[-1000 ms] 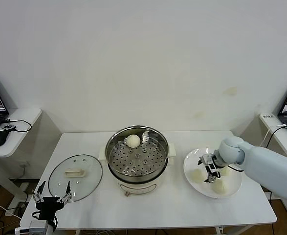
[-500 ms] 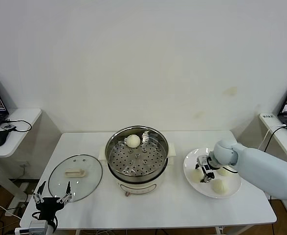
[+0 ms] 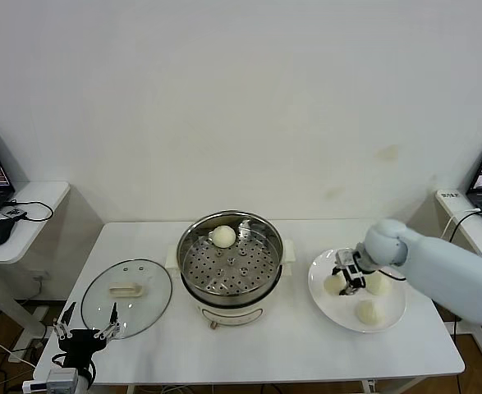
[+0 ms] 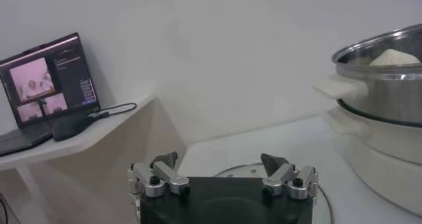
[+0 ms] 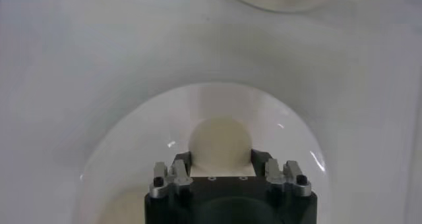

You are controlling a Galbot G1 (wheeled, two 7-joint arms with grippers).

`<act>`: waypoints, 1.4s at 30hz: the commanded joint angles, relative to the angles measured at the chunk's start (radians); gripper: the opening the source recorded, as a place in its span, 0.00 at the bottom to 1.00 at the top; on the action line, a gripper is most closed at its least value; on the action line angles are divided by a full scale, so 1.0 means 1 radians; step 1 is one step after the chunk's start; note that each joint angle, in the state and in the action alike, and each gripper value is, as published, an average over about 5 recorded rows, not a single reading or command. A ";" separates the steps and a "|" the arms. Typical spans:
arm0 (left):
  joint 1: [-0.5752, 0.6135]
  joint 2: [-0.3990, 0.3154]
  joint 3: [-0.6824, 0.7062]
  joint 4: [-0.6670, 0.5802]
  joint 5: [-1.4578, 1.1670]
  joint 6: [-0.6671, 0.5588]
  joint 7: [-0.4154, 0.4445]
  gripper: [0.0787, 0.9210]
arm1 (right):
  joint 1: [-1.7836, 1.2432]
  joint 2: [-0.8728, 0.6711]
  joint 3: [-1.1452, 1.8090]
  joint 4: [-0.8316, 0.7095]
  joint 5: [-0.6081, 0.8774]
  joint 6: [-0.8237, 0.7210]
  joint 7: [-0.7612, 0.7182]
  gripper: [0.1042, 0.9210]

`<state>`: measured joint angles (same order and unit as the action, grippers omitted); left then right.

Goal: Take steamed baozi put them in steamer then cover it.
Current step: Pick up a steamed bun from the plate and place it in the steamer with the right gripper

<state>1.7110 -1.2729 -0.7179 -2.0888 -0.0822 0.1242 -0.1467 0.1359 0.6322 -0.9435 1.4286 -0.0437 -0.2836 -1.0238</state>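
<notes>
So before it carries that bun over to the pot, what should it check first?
1. Right pincer closed on a round cream-white dough bun: ok, fingers sit either side of it.
2. Bun clear of the flat white round plate: cannot tell.
3. Shiny stainless-steel steamer pot uncovered: ok.
4. Free space on the perforated tray: ok, only one bun sits at its far edge.
5. Clear glass lid with cream handle out of the path: ok, it lies on the white table on the pot's other side.
6. Left pincer out of the way: ok, open, near the lid.
</notes>
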 commanded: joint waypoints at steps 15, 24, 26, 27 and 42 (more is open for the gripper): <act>-0.017 0.014 0.009 -0.004 -0.020 0.001 0.001 0.88 | 0.612 0.356 -0.314 0.064 0.574 -0.196 0.138 0.59; -0.014 0.015 -0.019 -0.005 -0.041 0.001 0.002 0.88 | 0.424 0.601 -0.283 -0.088 0.595 -0.282 0.228 0.60; -0.012 0.014 -0.028 -0.005 -0.044 0.000 0.002 0.88 | 0.389 0.633 -0.274 -0.112 0.595 -0.290 0.247 0.60; -0.011 0.014 -0.031 -0.004 -0.045 0.000 0.002 0.88 | 0.373 0.646 -0.270 -0.121 0.596 -0.294 0.256 0.60; -0.018 0.001 -0.033 0.006 -0.036 -0.009 -0.001 0.88 | 0.252 0.772 -0.261 -0.203 0.567 -0.349 0.309 0.60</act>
<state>1.6927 -1.2721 -0.7480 -2.0831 -0.1174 0.1144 -0.1469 0.4519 1.2909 -1.2055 1.2841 0.5177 -0.5945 -0.7505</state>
